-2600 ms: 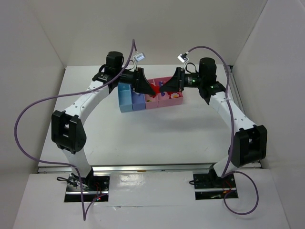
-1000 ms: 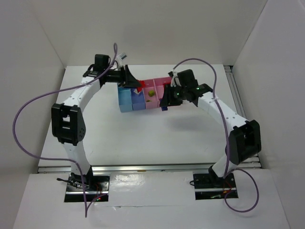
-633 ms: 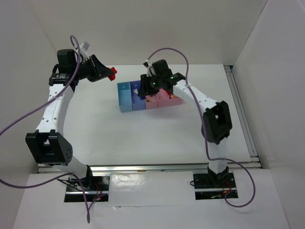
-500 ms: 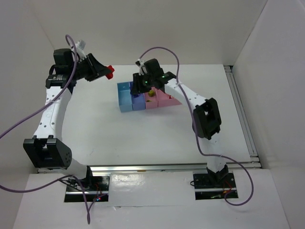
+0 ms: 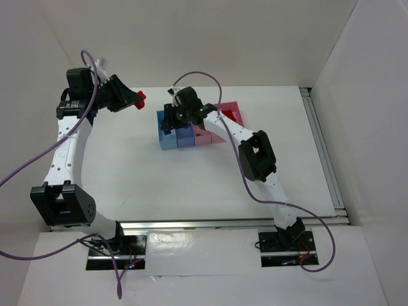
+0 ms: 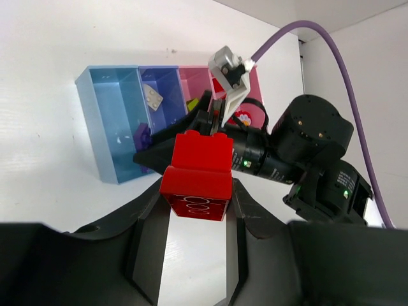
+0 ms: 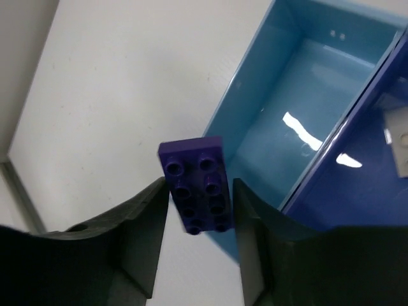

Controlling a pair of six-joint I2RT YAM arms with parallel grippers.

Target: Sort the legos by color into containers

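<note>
The purple brick (image 7: 194, 185), a flat studded plate, is clamped between the fingers of the right gripper (image 5: 167, 121). It hangs over the inside of the light blue bin (image 7: 290, 102), the leftmost in the row of bins (image 5: 175, 141), with the bin's floor beneath it. The periwinkle bin (image 7: 376, 121) is one place to the right and has a pale piece (image 7: 401, 148) lying in it.

The red brick (image 6: 199, 173) is pinched firmly in the left gripper (image 5: 134, 100), raised to the far left and well apart from the bins.

Letting the purple brick go here is little risk, as I judge it. It would likely fall into the light blue bin, so it needs no carrying right first.

The main risk is the arms meeting. The right arm lies stretched across the row and over the pink bins (image 5: 228, 113), just where the red brick seems bound. The right arm's purple cable (image 5: 191, 75) also loops above the row.

Room to move lies over the table left of and nearer than the row. The left wall (image 5: 38, 76) stands close beside the left arm.
</note>
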